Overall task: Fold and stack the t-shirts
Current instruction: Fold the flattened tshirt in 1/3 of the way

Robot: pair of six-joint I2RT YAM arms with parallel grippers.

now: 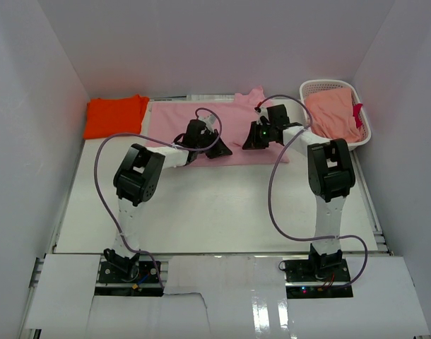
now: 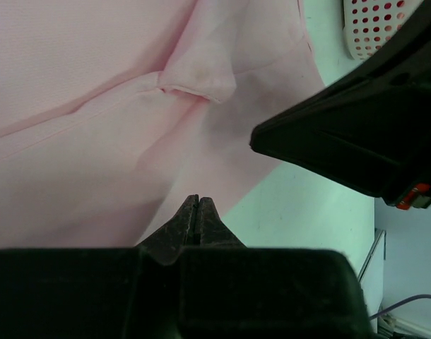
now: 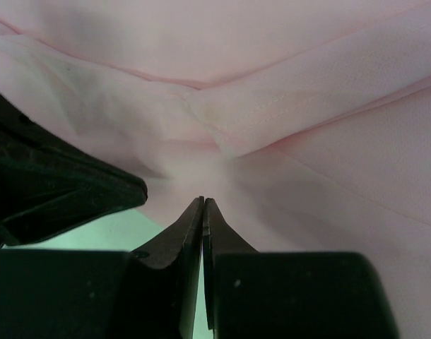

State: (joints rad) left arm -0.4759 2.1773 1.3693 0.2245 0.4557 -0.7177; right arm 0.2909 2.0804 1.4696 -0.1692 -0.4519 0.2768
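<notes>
A light pink t-shirt (image 1: 201,119) lies spread flat at the back of the table, and its cloth (image 2: 95,120) (image 3: 286,85) fills both wrist views. A bright orange t-shirt (image 1: 115,116) lies folded at the back left corner. My left gripper (image 1: 221,150) (image 2: 198,200) is shut, its tips over the pink shirt's near edge, and no cloth shows between its fingers. My right gripper (image 1: 249,143) (image 3: 203,200) is also shut, close beside the left one at the same edge. A folded sleeve (image 2: 198,78) lies just ahead of both.
A white lattice basket (image 1: 362,134) (image 2: 374,25) stands at the back right with a salmon cloth (image 1: 332,116) in it. White walls close in the table on three sides. Bare table top (image 1: 215,205) stretches from the shirt to the arm bases.
</notes>
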